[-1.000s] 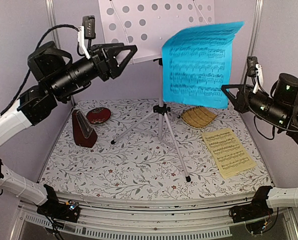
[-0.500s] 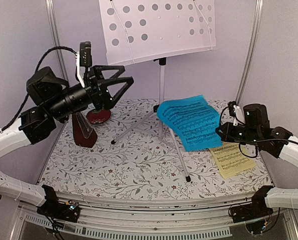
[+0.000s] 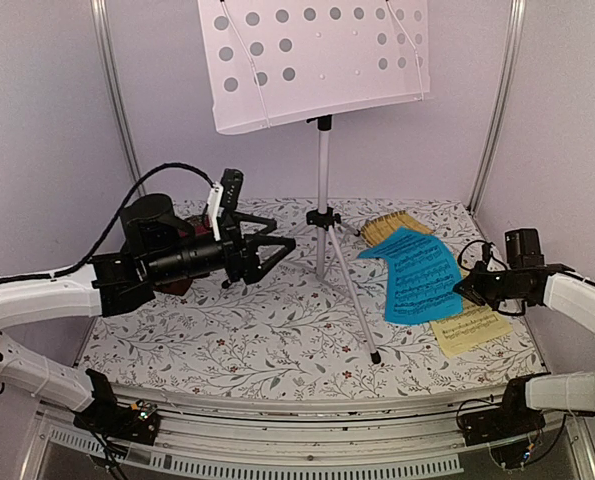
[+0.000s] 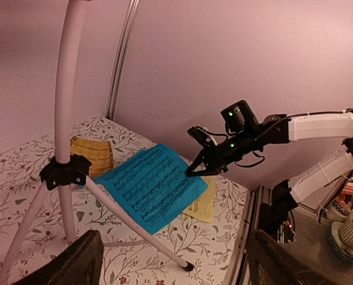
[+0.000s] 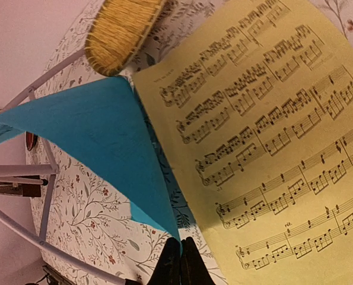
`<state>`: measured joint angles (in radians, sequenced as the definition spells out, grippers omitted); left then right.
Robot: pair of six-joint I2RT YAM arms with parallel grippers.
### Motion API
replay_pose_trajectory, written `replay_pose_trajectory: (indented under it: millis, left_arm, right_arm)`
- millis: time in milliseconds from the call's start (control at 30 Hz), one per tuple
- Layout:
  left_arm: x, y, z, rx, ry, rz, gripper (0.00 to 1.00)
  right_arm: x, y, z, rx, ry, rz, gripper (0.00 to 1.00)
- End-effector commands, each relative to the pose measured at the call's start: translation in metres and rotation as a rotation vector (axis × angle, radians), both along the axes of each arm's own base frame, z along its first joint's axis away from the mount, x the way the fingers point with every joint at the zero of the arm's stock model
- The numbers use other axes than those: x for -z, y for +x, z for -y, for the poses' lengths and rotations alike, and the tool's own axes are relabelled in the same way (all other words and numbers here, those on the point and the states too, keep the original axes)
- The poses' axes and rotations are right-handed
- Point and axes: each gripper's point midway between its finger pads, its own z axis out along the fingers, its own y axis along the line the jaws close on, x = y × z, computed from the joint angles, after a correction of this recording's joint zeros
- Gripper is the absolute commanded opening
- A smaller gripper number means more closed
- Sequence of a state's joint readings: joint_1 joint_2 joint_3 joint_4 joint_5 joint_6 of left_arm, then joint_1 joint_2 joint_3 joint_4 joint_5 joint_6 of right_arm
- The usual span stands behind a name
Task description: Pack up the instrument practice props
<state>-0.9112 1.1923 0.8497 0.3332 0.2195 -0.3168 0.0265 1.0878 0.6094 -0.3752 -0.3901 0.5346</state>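
Top external view: we are pinching a corner of the blue music sheet [image 3: 417, 275] in our right tool [image 3: 464, 290], holding it partly over the pale-yellow music sheet [image 3: 474, 328] at the right of the counter [image 3: 277, 330]. Our left tool [image 3: 274, 258] is hanging wide and empty near the music stand [image 3: 322, 60], which is standing unfolded. We are judging the packing barely begun, and we cannot make out the metronome behind the left arm.

High rear view looks down; both wrist views share the blue sheet [image 4: 152, 190].
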Motion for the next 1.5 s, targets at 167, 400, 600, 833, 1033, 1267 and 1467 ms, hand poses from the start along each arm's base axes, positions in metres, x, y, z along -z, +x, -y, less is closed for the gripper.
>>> replay_pose_trajectory:
  millis: [167, 400, 600, 833, 1033, 1267, 1467]
  left_arm:
    - [0.046, 0.010, 0.018, 0.022, -0.055, -0.141, 0.86]
    - [0.076, 0.017, 0.030, 0.025, -0.059, -0.223, 0.86]
    - [0.102, 0.024, 0.039, -0.005, -0.065, -0.308, 0.85]
    - [0.128, 0.032, 0.064, -0.063, -0.118, -0.423, 0.83]
    - [0.125, 0.039, 0.095, -0.065, -0.199, -0.469, 0.82]
    - [0.151, 0.058, 0.118, -0.154, -0.155, -0.536, 0.82]
    - [0.166, 0.069, 0.123, -0.213, -0.127, -0.571, 0.82]
  right_arm:
    - [0.038, -0.023, 0.045, 0.205, 0.046, -0.133, 0.01]
    - [0.049, -0.039, 0.063, 0.330, 0.061, -0.179, 0.01]
    - [0.049, -0.043, 0.070, 0.373, 0.039, -0.183, 0.10]
    - [0.035, -0.044, 0.078, 0.426, 0.012, -0.139, 0.72]
    - [-0.008, -0.043, 0.096, 0.499, -0.055, -0.008, 0.90]
    - [-0.071, -0.036, 0.092, 0.464, -0.048, 0.217, 0.92]
    - [-0.093, -0.029, 0.070, 0.335, 0.019, 0.309, 0.91]
